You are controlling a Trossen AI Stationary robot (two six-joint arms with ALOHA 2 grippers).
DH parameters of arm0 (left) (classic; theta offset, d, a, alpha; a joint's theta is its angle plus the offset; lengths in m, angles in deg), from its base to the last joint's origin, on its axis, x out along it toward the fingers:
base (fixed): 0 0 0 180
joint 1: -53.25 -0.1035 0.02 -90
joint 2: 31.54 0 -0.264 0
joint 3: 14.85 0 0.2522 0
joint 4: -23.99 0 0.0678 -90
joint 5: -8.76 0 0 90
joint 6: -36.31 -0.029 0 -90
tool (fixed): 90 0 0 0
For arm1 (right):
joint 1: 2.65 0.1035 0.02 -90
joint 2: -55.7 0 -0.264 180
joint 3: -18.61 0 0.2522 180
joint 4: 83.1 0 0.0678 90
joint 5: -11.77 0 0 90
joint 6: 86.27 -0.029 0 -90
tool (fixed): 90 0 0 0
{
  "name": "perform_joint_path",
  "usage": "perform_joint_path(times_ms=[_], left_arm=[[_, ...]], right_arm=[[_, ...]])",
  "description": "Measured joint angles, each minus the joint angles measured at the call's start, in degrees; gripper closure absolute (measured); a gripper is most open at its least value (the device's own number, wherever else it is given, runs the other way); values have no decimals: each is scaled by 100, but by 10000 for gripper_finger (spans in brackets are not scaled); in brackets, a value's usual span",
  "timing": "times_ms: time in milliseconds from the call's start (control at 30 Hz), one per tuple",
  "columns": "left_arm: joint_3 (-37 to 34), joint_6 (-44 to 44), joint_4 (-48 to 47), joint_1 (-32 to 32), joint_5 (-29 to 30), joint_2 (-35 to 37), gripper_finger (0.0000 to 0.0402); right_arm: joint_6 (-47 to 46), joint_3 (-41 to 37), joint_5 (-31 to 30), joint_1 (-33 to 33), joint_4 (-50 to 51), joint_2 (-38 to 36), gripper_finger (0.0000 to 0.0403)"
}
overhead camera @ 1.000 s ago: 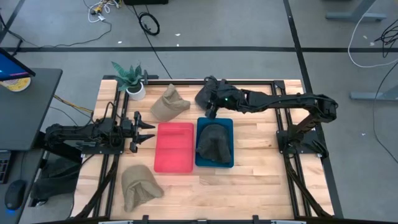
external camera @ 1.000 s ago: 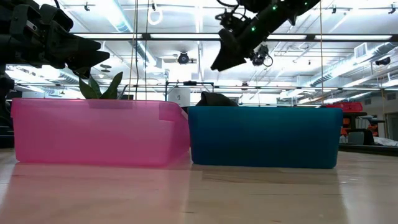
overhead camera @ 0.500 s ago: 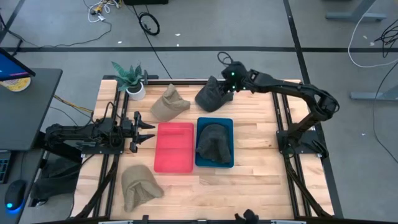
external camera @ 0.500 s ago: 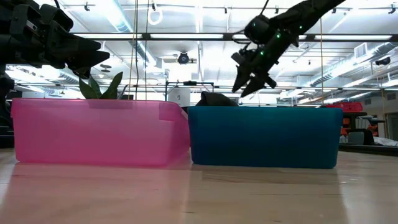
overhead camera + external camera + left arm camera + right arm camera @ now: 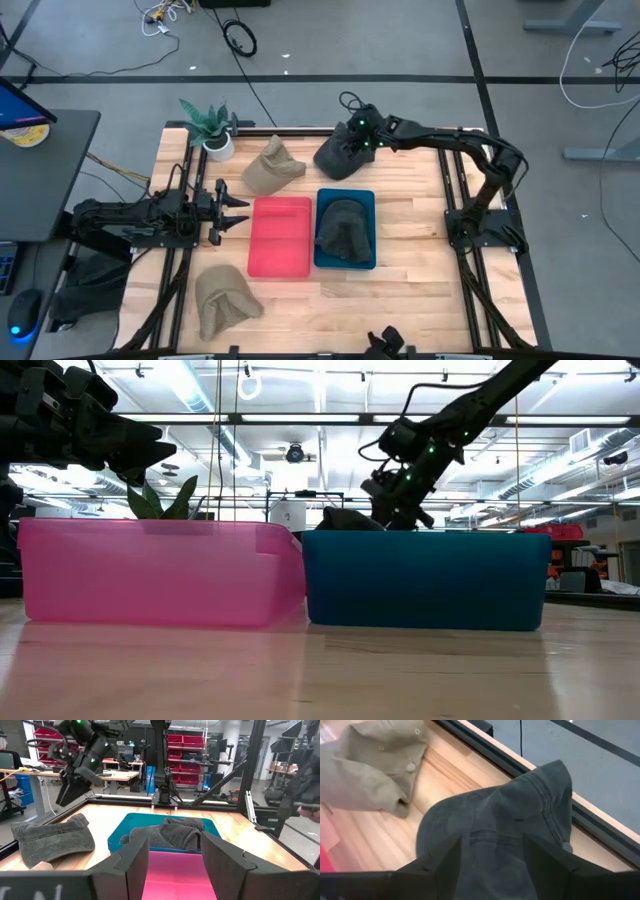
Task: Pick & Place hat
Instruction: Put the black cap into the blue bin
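A dark grey hat (image 5: 338, 157) lies on the table by its far edge, its crown (image 5: 505, 820) filling the right wrist view. My right gripper (image 5: 356, 142) hangs just over it, open, with a finger on either side of the crown (image 5: 492, 851). In the low view the gripper (image 5: 402, 510) dips behind the blue bin's rim. A second dark grey hat (image 5: 344, 228) lies in the blue bin (image 5: 369, 200). My left gripper (image 5: 236, 207) waits open at the table's left, beside the pink bin (image 5: 280, 236). My right gripper comes at the dark grey hat's crown (image 5: 490, 827) slanting down from above, open fingers (image 5: 441, 862) astride it. I cannot tell whether they touch the cloth. The hat lies flat on the table.
A tan hat (image 5: 270, 168) lies left of the dark one, and another tan hat (image 5: 224, 298) lies near the table's near left corner. A potted plant (image 5: 211, 128) stands at the far left corner. The table's black frame rail (image 5: 600, 827) runs just behind the dark hat.
My right gripper has swung from above the blue bin's far rim toward the table's far edge, then come down over the dark grey hat lying there. The hats and bins have stayed put.
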Motion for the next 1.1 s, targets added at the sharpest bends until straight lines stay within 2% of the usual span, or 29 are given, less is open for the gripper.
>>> perform_joint_path(times_ms=[167, 533, 800, 967, 1100], left_arm=[[-2, 2, -3, -1, 0, 0, 218], [-1, 0, 1, -1, 1, 0, 218], [-2, 1, 0, 0, 1, 0, 218], [-1, 2, 0, 0, 1, 0, 218], [-1, 2, 0, 1, 0, 0, 218]], right_arm=[[17, 0, 36, -46, -212, 345, 190], [189, 3, 985, -354, -221, 987, 190], [408, 11, 1044, -382, -233, 1162, 190], [40, 9, 1045, -368, -391, 1158, 190], [-803, 4, 1159, -332, -430, 1158, 190]])
